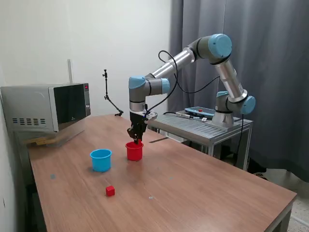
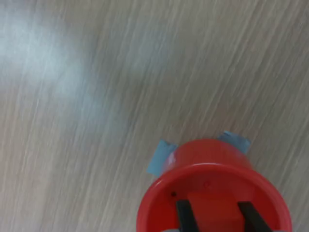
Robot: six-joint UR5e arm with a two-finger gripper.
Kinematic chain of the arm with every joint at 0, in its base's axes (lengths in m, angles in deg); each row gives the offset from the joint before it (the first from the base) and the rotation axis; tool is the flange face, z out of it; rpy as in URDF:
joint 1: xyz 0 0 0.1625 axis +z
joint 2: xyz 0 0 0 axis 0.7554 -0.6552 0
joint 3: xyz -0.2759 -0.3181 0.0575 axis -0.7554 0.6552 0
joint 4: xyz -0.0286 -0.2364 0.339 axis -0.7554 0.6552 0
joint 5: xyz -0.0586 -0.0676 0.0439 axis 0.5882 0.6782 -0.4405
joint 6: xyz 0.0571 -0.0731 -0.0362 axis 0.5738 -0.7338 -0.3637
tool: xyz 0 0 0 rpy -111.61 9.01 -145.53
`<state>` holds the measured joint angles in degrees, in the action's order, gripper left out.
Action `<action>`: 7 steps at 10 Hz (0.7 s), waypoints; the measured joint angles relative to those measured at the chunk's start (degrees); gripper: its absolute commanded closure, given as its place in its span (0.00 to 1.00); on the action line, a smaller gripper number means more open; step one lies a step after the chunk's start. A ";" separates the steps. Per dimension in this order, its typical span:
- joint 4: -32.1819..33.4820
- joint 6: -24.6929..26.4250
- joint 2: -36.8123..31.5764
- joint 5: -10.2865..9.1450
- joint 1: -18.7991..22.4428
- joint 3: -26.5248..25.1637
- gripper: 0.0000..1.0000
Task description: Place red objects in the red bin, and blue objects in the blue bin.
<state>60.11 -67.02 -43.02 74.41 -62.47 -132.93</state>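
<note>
A small solid red cube (image 1: 110,191) is sitting nearest the exterior camera on the wooden table (image 1: 203,193), well apart from both cups. Behind it, the round light blue plastic cup (image 1: 101,159) is standing upright just beside the round red plastic cup (image 1: 134,151), the blue one toward the exterior view's left. The two-finger gripper (image 1: 136,140) is hanging directly over the red cup's mouth. In the wrist view its dark fingers (image 2: 185,216) are standing apart over the red cup (image 2: 212,193), with something red between them, possibly a second cube; grip unclear. Blue tape bits (image 2: 159,155) are showing under the cup. A grey microwave (image 1: 46,106) is sitting at the table's far corner.
</note>
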 measured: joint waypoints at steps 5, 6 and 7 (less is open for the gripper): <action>-0.07 -0.28 0.00 -0.04 -0.04 0.24 0.00; -0.07 -0.26 0.00 -0.04 -0.04 0.27 0.00; -0.07 -0.24 0.00 -0.07 -0.05 0.29 0.00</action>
<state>60.03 -67.27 -43.02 74.34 -62.51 -132.64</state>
